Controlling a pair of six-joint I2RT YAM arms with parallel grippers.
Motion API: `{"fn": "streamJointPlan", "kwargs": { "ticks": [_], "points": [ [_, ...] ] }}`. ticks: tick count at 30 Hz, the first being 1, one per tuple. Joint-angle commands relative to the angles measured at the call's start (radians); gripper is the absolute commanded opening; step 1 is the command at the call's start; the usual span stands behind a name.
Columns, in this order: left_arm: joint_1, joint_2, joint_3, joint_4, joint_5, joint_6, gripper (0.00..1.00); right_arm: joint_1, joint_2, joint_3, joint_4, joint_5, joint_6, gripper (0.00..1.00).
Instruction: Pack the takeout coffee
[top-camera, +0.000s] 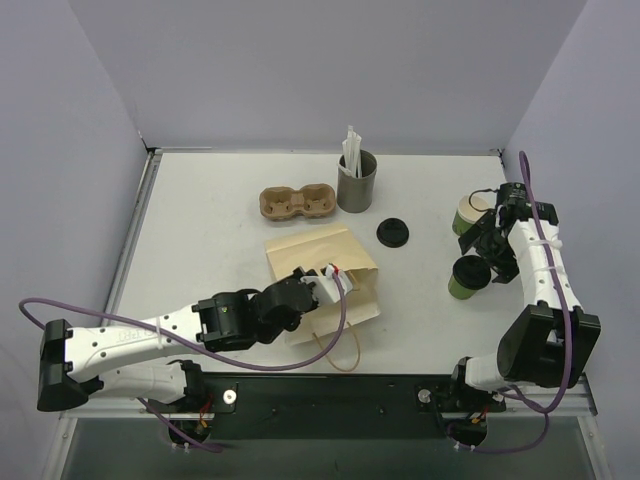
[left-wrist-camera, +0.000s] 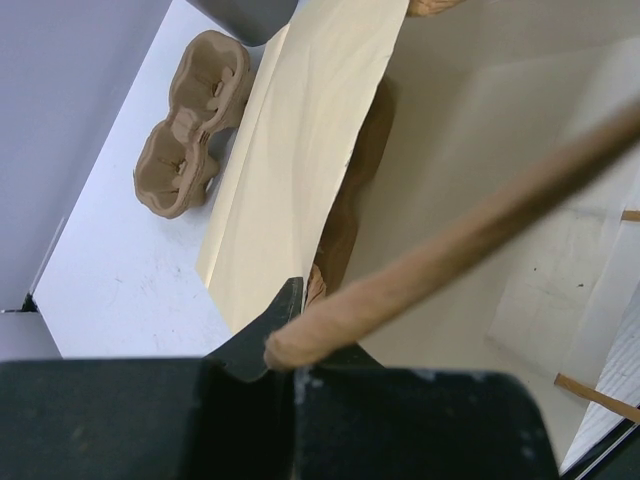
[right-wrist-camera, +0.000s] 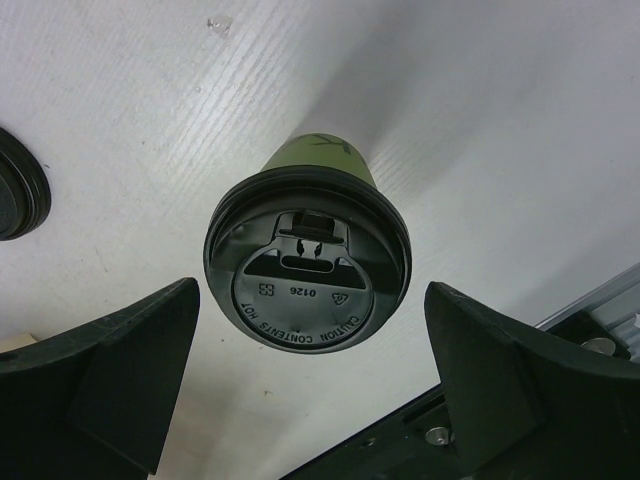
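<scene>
**Top view.** Paper bag lies mid-tabletop, with the left fingers at its mouth. The right fingers are at the far right, between two cups. The lidded green cup is nearer. The open green cup is farther and uncapped. A loose black lid sits between bag and cups. The cup carrier beyond the bag is empty.

**Left wrist.** Left fingers are clenched on the bag's paper rim, lifting the mouth open. No cup is visible inside.

**Right wrist.** Right fingers are spread wide on either side of the lidded green cup, clear of it. The cup stands upright.

**Progress.** Early, by my reading. One cup is capped; nothing is in the carrier or the bag yet.
</scene>
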Motion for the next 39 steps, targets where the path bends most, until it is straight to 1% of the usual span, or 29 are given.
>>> {"fn": "streamJointPlan", "kwargs": {
  "ticks": [1, 15, 25, 39],
  "points": [
    [0.009, 0.01, 0.056, 0.015, 0.019, -0.019, 0.0, -0.005, 0.017, 0.021, -0.042, -0.002, -0.02, 0.89],
    [0.018, 0.026, 0.067, 0.025, 0.029, -0.019, 0.0, 0.009, 0.047, 0.006, -0.03, -0.01, -0.016, 0.87],
    [0.024, 0.026, 0.064, 0.028, 0.032, -0.023, 0.0, 0.024, 0.057, -0.008, -0.025, -0.019, -0.012, 0.8],
    [0.033, 0.024, 0.059, 0.036, 0.036, -0.023, 0.0, 0.035, 0.06, -0.042, -0.019, -0.007, -0.008, 0.8]
  ]
}}
